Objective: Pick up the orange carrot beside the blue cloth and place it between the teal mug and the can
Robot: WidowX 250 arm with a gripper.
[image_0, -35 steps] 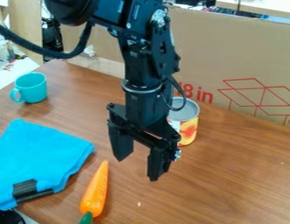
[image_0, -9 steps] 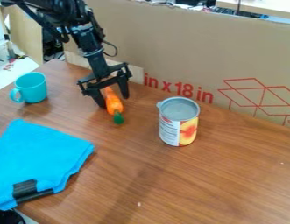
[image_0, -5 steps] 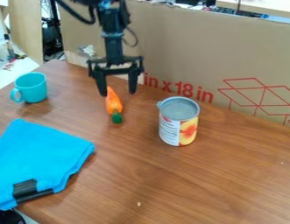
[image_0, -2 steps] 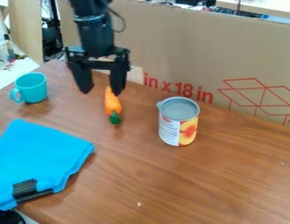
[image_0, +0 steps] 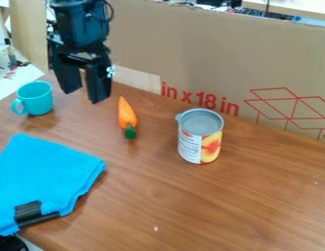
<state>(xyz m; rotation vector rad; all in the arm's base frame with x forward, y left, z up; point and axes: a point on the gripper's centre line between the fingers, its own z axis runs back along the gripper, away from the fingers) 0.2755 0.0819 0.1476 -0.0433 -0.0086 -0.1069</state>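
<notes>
My gripper (image_0: 85,97) hangs open at the upper left, its fingers apart with nothing between them. It is above the back left of the table, between the teal mug (image_0: 35,98) and the orange toy carrot (image_0: 126,115), touching neither. The carrot lies on the wood with its green end (image_0: 130,131) toward the camera. Right of the carrot stands a can (image_0: 201,138) with a grey top and a fruit label. A folded blue cloth (image_0: 43,179) with a black strip lies at the lower left.
A brown cardboard panel (image_0: 224,59) with red print stands along the back of the wooden table (image_0: 236,206). The table's left edge runs beside the mug and cloth.
The carrot went from the front by the cloth to the back, where the gripper let it go. Since then the gripper has moved left, away from the carrot, and turned.
</notes>
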